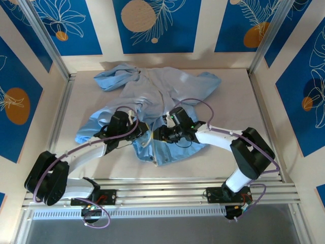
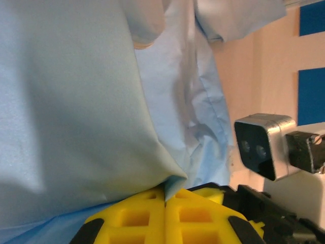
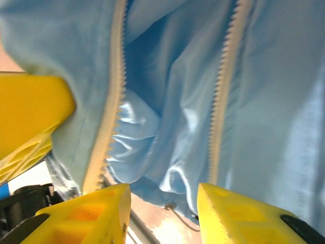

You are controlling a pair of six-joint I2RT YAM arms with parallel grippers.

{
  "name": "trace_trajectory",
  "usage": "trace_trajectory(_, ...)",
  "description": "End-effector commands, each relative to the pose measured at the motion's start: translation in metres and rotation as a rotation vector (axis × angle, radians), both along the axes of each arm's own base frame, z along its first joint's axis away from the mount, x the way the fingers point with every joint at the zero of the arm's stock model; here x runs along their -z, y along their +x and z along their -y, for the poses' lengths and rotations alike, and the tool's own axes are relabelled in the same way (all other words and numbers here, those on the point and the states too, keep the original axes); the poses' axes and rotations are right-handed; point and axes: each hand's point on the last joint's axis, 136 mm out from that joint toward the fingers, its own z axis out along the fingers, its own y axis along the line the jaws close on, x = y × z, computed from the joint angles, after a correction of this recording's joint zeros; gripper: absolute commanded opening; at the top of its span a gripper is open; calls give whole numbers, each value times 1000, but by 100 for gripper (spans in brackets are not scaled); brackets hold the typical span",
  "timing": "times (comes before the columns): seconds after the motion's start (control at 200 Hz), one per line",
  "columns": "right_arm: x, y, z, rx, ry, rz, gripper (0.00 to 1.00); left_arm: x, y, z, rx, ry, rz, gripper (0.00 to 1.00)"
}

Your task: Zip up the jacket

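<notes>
A pale, matte table [image 1: 238, 101] is sitting inside cream walls [image 1: 104, 25] bearing blue floral panels [image 1: 157, 20]. The jacket [image 1: 162, 86] is sprawling crumpled across the table's middle, its thin light-blue fabric creasing softly and its lining shining. Over the table's centre, the left gripper [image 2: 165, 195] is pinching a jacket fold between closed yellow fingers. The right gripper [image 3: 163, 203] is hanging with its jaws apart below two cream rows of zipper teeth [image 3: 223, 91].

Top view: bright, even overhead light; soft shadows lie under the arms on the pale wooden table [image 1: 244, 101]. Left wrist view: the large light-blue thin fabric jacket [image 2: 76, 101] is soft-focused, with a grey shadow at lower left. Right wrist view: glare streaks the glossy lining [image 3: 137, 127]; the yellow-fingered left gripper blurs near the lens.
</notes>
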Motion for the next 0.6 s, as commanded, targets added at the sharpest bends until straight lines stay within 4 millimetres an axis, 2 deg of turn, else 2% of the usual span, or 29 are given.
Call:
trace_trajectory(0.0,-23,7,-13,25,89,27,41,-11,5,9,-8,-118,5,0)
trace_trajectory(0.205,-24,7,-21,3,93,14,40,-12,6,11,-10,-149,0,0)
trace_trajectory(0.4,-17,2,2,80,33,2,40,-1,2,5,-28,-128,-11,0)
trace_trajectory(0.47,-16,1,9,96,50,-14,44,0,1,4,-30,-132,-13,0)
trace_trajectory(0.595,-25,1,6,76,115,-37,48,2,1,3,-27,-140,-19,0)
